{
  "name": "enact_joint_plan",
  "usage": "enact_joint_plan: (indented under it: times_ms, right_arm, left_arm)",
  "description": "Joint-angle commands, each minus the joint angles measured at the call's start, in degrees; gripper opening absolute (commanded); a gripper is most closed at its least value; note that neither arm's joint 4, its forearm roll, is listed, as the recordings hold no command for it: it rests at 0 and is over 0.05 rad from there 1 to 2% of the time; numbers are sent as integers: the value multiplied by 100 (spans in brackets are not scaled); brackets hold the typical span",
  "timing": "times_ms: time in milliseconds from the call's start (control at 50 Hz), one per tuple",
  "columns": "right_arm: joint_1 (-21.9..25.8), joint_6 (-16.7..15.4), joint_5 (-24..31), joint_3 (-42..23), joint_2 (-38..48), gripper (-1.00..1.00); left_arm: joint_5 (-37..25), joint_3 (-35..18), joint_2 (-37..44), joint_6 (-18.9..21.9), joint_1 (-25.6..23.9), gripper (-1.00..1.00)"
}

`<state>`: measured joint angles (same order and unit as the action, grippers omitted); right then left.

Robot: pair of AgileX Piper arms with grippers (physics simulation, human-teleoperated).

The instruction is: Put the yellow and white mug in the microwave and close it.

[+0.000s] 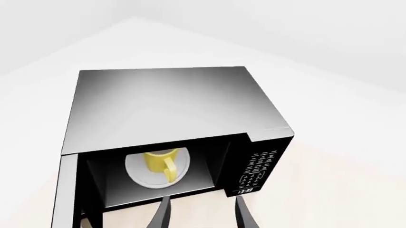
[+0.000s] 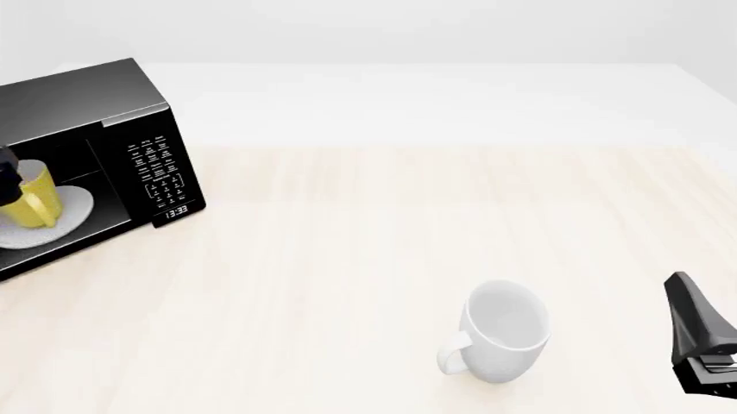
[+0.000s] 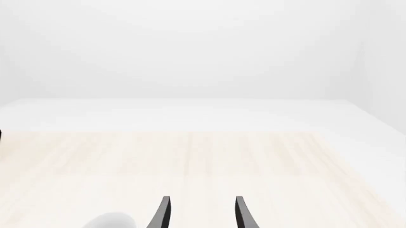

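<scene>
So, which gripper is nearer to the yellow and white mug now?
The left. The left gripper hangs open just outside the microwave, facing the yellow and white mug on the white plate. The right gripper sits far across the table, beside the white mug.

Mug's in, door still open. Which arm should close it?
Left. Its claw is open right in front of the microwave, door beside it. The right claw sits far across the table by the white mug.

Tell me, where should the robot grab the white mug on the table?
Best bet is the white mug by its rim, coming down from above. It stands upright with its mouth open to the top, so one finger could go inside and one outside. Its handle sticks out toward the near left, so the right tool should avoid that side.
</scene>
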<state>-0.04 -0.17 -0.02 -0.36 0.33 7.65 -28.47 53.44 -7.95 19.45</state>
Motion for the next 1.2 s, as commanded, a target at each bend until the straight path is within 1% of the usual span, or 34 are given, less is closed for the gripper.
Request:
enact_joint_plan:
  times_ms: [20,140,180,240,320,380,420,520,540,560,580,620,700,820,900,960,980,1020,1040,1060,1100,1140,1200]
  right_arm:
    - [-1,2,-7,2,7,100]
    - [-1,3,-9,4,10,100]
    - [0,-13,-10,3,0,100]
    - [0,-11,-9,3,0,100]
    - [1,-12,-9,3,-1,100]
    - [0,-9,-9,3,1,100]
    - [-1,3,-7,4,6,100]
    - [0,-7,-8,3,1,100]
    - [0,-6,-8,3,1,100]
    - [0,-6,-8,3,1,100]
    - [0,-8,-9,3,1,100]
    - [0,-6,-8,2,3,100]
    - [-1,1,-6,2,5,100]
    - [-1,0,-3,1,2,100]
    - [-1,-3,0,0,-2,100]
    - [-1,-3,1,-1,-2,100]
    - [-1,1,2,0,-1,100]
    - [-1,-2,2,0,-3,100]
    - [-1,0,3,0,-3,100]
    - [0,-3,2,0,-4,100]
    - [-1,0,3,0,-3,100]
    - [-1,0,1,1,-3,100]
    - [0,-1,1,2,-4,100]
  left_arm:
    - [-1007,-443,-565,-119,6,100]
    - [-1326,-558,-654,-166,60,100]
    - [-1468,-643,-717,-207,11,100]
    - [-1684,-802,-820,-211,71,100]
    - [-1892,-877,-885,-206,193,100]
    - [-2161,-978,-998,-314,210,100]
    - [-2261,-1068,-1029,-271,270,100]
    - [-2576,-1300,-1180,-373,343,100]
    - [-2700,-1377,-1257,-378,449,100]
    - [-2702,-1378,-1258,-378,449,100]
    - [-2773,-1423,-1311,-238,576,100]
    - [-2918,-1476,-1349,-127,790,100]
    - [-3006,-1531,-1344,-206,846,100]
    - [-3287,-1784,-1444,-334,1011,100]
    - [-3457,-1936,-1453,-269,1174,100]
    - [-3558,-2050,-1447,-330,1283,100]
    - [-3632,-2108,-1416,-117,1521,100]
    - [-3633,-2129,-1353,-251,1543,100]
    - [-3663,-2153,-1325,-254,1663,100]
    - [-3685,-2197,-1318,-135,1820,100]
    - [-3699,-2214,-1272,-310,1796,100]
    - [-3758,-2304,-1236,-327,1880,100]
    - [-3855,-2447,-1187,-461,2153,100]
